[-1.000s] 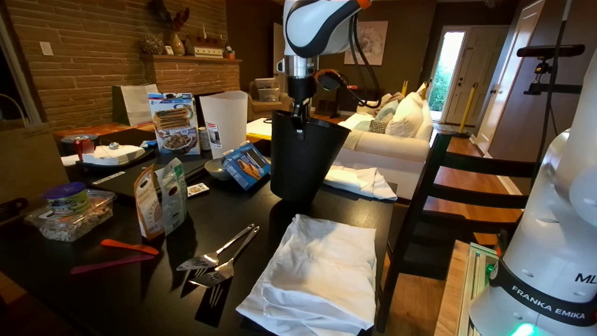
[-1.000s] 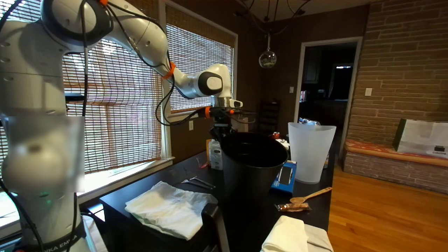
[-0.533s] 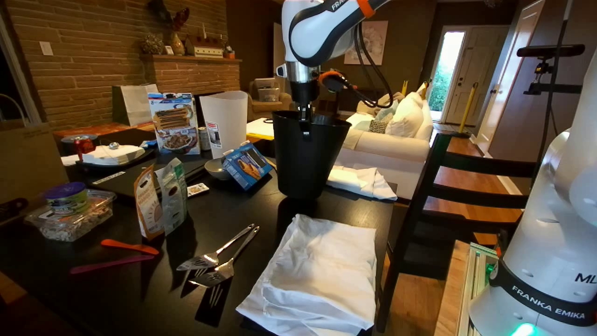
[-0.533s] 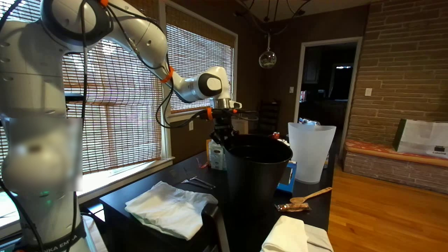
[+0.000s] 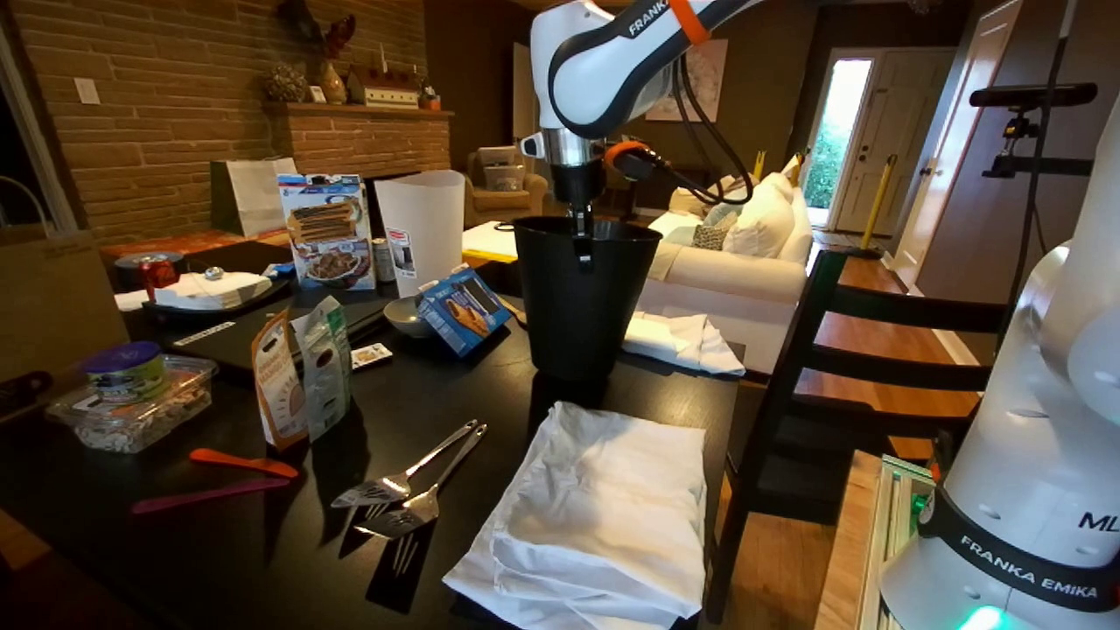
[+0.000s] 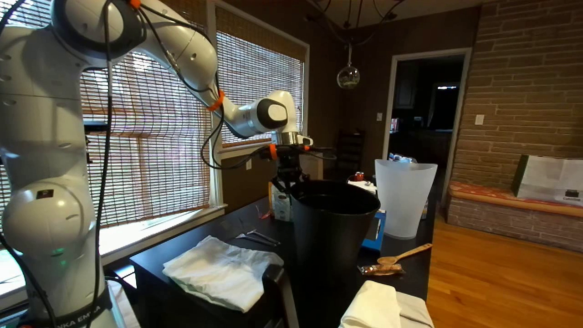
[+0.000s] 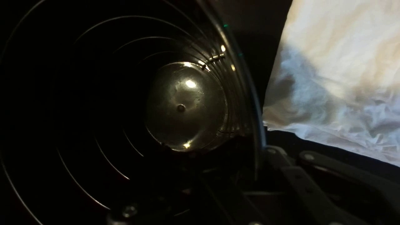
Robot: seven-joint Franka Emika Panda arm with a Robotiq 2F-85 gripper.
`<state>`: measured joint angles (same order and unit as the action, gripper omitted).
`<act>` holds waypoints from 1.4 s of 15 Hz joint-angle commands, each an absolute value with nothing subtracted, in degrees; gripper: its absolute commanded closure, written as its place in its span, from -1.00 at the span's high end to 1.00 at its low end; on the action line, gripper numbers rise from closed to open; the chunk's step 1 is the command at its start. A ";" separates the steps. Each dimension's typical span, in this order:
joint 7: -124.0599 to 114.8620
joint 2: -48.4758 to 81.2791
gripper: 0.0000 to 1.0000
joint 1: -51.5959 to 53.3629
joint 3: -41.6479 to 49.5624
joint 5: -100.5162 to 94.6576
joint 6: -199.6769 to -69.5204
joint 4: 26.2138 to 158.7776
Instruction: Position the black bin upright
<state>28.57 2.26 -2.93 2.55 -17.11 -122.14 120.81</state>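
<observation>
Gripper (image 5: 584, 238) clamped on black bin (image 5: 577, 315) at its rim, in an exterior view; bin looks near upright over table (image 5: 455, 385), base contact unclear. In an exterior view, mouth faces up, white bin (image 6: 404, 200) near. Wrist view: bin's floor shows, white cloth (image 7: 340, 78) outside.

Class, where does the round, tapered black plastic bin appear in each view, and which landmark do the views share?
In an exterior view: black bin, just right of centre.
In an exterior view: black bin, right of centre, lower half.
Wrist view: black bin, seen from above, left and middle.
Shared landmark: rumpled white cloth, respectively below, lower left and right of the bin.
</observation>
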 commanded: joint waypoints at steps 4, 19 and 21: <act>30.39 -1.60 -0.38 -2.87 2.55 -20.33 -122.91 125.20; 27.88 -7.39 1.00 -2.80 2.87 -19.78 -123.76 122.09; 20.99 -7.76 1.00 -3.15 2.62 -20.83 -122.78 118.76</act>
<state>27.62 -6.42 -2.92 2.65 -19.31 -123.62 122.08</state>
